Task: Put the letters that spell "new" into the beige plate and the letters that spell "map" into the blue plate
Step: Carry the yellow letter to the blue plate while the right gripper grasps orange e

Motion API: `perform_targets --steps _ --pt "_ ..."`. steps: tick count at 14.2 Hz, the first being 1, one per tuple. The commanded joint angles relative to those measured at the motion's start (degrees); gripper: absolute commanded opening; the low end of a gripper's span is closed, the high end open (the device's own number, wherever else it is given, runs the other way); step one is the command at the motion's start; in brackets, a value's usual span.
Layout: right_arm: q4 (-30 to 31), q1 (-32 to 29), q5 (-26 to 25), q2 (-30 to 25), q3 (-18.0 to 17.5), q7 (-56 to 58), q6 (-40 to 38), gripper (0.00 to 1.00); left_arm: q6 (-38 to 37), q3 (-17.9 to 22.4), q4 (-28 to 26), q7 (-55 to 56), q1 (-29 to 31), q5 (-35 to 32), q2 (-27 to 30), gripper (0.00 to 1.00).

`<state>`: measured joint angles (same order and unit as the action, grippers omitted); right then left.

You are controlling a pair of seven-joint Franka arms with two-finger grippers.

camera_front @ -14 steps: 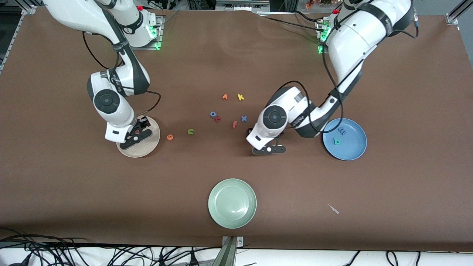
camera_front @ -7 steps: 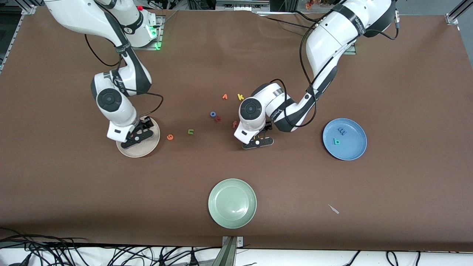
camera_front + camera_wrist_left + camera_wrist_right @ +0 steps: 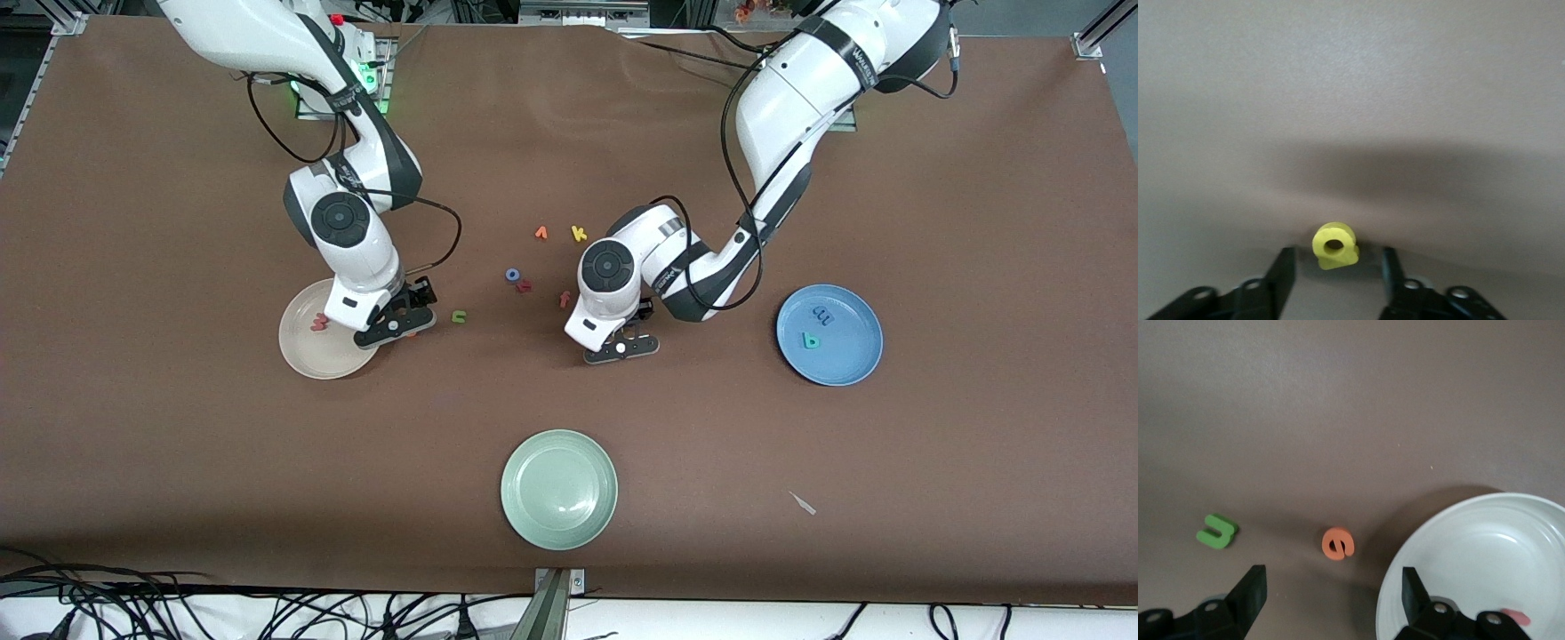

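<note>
Along the counter's [image 3: 978, 444] edge closest to the front camera, dark cables are trailing past the brown cover. Just in from that edge a pale green plate [image 3: 558, 489] is sitting alone, with a small pale scrap [image 3: 803, 503] toward the left arm's end. Wide bare brown surface is lying open all around both.

Farther back, the blue plate [image 3: 829, 334] is resting toward the left arm's end, holding a teal p [image 3: 809, 340] and a periwinkle m [image 3: 821, 314]. The left gripper [image 3: 620, 347] is standing down at the counter. In its wrist view the fingers are parted around the yellow a [image 3: 1335, 245] – a gap is showing on each side, so nothing is gripped.

The beige plate [image 3: 307, 351] is lying toward the right arm's end, with the pinkish-red w [image 3: 318, 322] inside. The right gripper [image 3: 396, 324] is hanging over that plate's rim, released and empty. Its wrist view is showing the orange e [image 3: 1338, 543] on the counter just beside the rim, and the green n [image 3: 459, 316] a little farther along.

Farthest back, loose letters are clustering mid-counter: a red f [image 3: 564, 299], a dark red letter [image 3: 524, 286], a blue o [image 3: 513, 275], then an orange v [image 3: 540, 233] and a yellow k [image 3: 579, 234]. Past them the counter is running bare up to the arm bases.

Printed bands on the arms are too small to read – the foam letters are the only legible characters.
</note>
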<state>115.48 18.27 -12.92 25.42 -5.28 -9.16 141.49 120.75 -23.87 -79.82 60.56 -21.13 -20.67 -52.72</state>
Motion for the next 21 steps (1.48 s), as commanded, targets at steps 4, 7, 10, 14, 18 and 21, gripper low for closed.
perform_targets --steps 4,7,10,14,18,21 --pt "-2.5 -0.1 0.8 5.3 0.0 0.6 6.4 0.9 -0.8 0.3 1.2 -0.5 0.0 1.0 -0.6 0.0" --pt "-1.4 -0.2 0.7 5.5 0.0 0.9 9.0 0.9 -2.4 0.2 1.7 -0.4 0.8 0.6 1.5 0.0" --pt "2.2 -0.3 0.7 4.7 0.0 2.7 12.0 0.9 -5.3 0.0 1.2 -10.4 4.8 0.5 4.5 0.0" --pt "7.3 -0.3 0.6 4.5 0.4 3.2 17.9 0.9 -14.6 -0.1 0.7 -28.6 11.4 0.8 8.7 0.0" --pt "9.0 -0.6 0.5 2.9 1.8 6.0 17.9 0.9 -20.0 -0.1 -4.8 -39.7 17.2 0.9 14.7 0.0" --pt "9.1 -0.6 0.5 2.9 1.9 5.9 18.0 0.81 -19.7 -1.9 -12.5 -45.5 23.2 1.0 19.9 0.0"
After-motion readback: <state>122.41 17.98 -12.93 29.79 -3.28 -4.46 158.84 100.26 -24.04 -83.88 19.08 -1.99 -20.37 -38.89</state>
